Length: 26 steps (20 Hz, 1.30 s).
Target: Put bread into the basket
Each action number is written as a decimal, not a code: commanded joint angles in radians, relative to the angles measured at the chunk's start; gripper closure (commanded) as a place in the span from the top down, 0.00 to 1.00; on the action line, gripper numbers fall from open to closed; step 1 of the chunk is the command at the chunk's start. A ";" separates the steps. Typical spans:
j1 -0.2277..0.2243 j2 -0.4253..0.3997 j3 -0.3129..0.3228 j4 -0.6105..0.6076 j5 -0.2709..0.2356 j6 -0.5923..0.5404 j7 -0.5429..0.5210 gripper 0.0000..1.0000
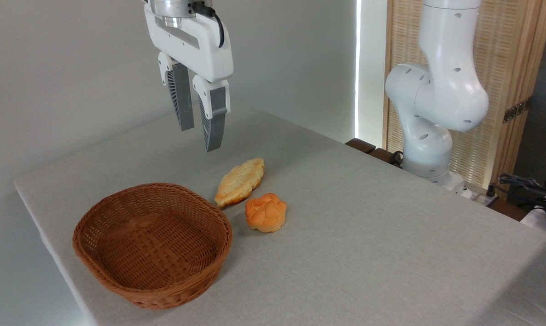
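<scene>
The bread [266, 212], a small round knotted bun with an orange-golden top, lies on the grey table just right of the basket. The basket [96, 217] is a shallow oval of reddish-brown wicker at the front left, and nothing lies in it. My gripper [200, 138] hangs high above the table, up and to the left of the bun, behind the basket. Its two fingers stand apart with nothing between them.
A longer pale braided loaf [239, 182] lies slantwise just behind the bun and the basket's right rim, nearly touching both. The arm's white base [429, 136] stands at the table's far right. The table's left edge [41, 226] runs close beside the basket.
</scene>
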 commanded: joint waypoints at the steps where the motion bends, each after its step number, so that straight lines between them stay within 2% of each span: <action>1: -0.003 0.005 -0.002 0.018 -0.002 -0.042 0.005 1.00; 26: -0.003 0.008 -0.003 0.018 0.000 -0.036 0.017 1.00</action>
